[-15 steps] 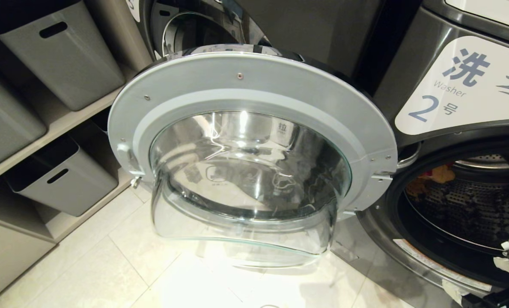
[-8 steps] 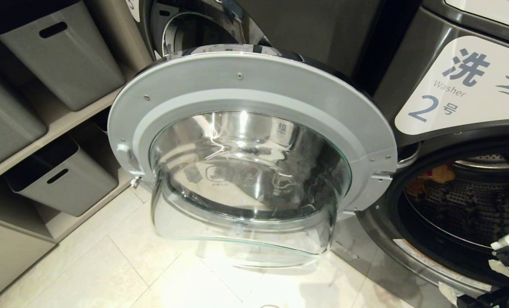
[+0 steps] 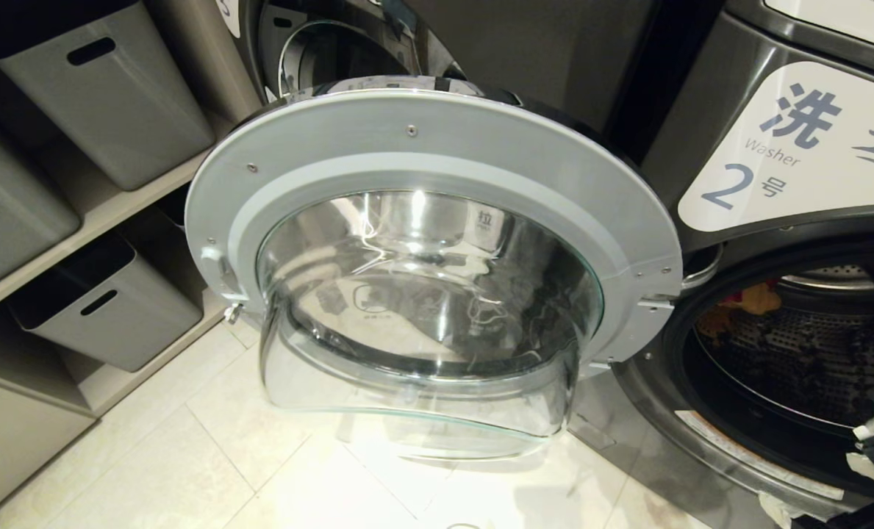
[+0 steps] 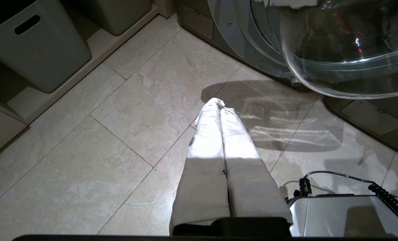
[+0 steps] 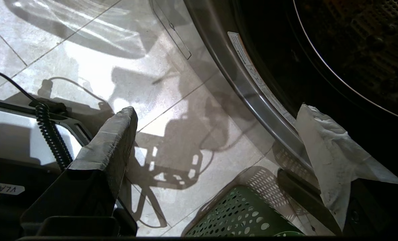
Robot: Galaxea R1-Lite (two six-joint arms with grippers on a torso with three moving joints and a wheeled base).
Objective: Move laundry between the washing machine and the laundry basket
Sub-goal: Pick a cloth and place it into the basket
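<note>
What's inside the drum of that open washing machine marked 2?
Inside the washing machine, the perforated metal drum holds a little laundry at the back: yellow and red cloth. The door frame and the picture's edge hide the rest of the drum, so more may lie unseen.

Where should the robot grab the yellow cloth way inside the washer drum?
Best to pinch a raised fold of the mustard-yellow cloth, which lies bunched at the back of the dark perforated steel drum. Come straight in through the washer's round front opening, where the open right hand waits at the rim. Soft crumpled fabric probably gives anywhere, so the nearest bump will do.
</note>
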